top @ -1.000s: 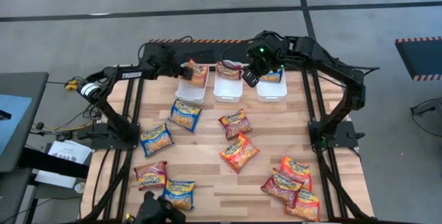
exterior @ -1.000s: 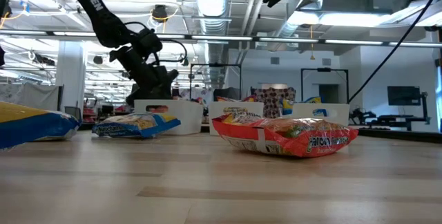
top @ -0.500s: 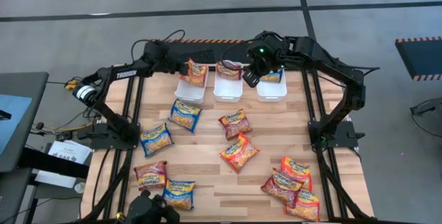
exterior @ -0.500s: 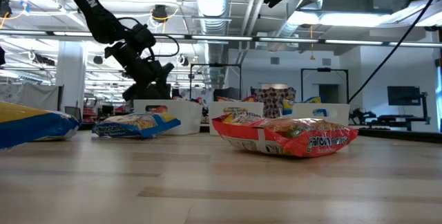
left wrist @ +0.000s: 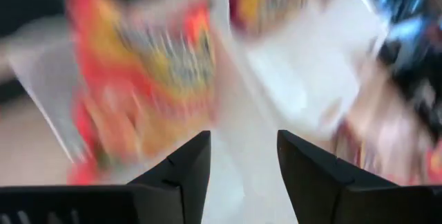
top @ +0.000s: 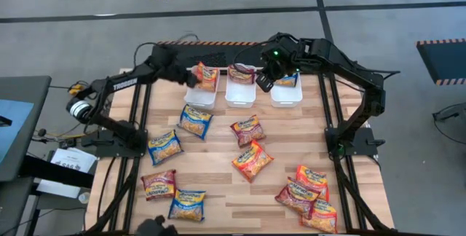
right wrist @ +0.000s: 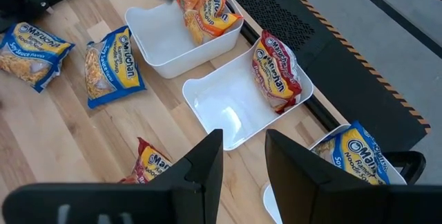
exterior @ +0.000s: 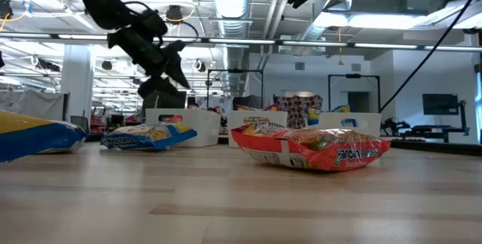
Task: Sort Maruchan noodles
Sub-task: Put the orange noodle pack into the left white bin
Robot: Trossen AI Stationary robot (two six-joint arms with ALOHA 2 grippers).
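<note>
While the high view has the left gripper (top: 191,78) at the orange packet (top: 207,77) in the left bin (top: 200,95), the right gripper (top: 263,81) hangs at twelve o'clock. Left wrist view: fingers (left wrist: 181,169) parted, empty. Right wrist view: fingers (right wrist: 200,170) parted, empty.

Wooden table (top: 218,170): 3 white bins (top: 241,94), perhaps 10 loose noodle packets (top: 252,159).
</note>
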